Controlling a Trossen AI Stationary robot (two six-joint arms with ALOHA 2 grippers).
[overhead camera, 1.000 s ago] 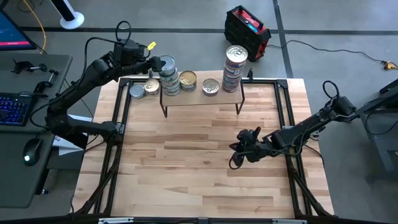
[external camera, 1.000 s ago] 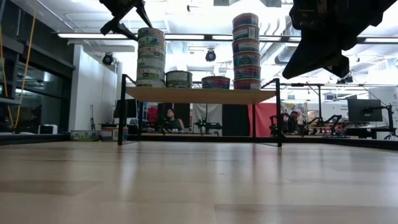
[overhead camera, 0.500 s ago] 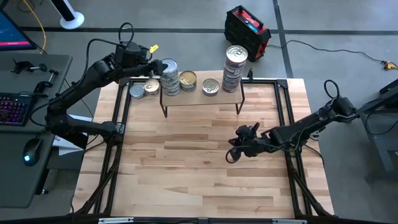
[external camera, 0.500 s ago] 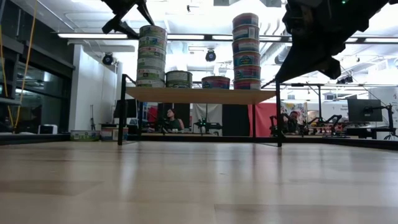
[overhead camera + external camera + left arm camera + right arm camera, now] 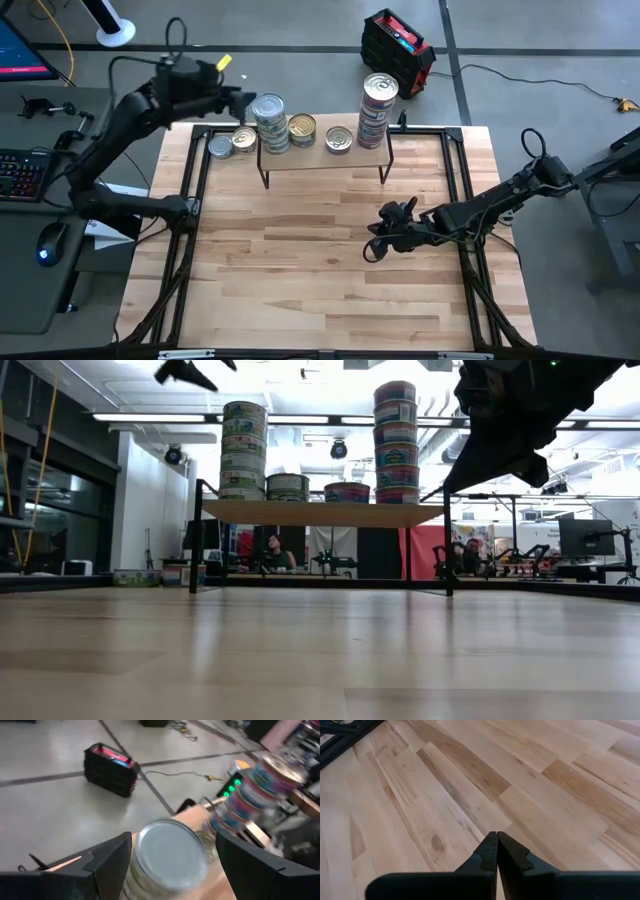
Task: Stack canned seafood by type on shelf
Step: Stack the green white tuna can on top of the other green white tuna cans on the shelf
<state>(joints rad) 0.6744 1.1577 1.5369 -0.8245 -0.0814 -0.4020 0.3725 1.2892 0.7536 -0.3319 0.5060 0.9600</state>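
The table is lying mostly bare while the shelf at its far edge is carrying two tall stacks and two single tins between them. The left claw is hanging spread and empty just beside the left stack; I'd say it should be backing straight off without nudging that tower. The right claw is waiting pinched shut over mid-table. The overhead and level views are showing two loose tins left of the shelf; the level view is revealing stack heights.
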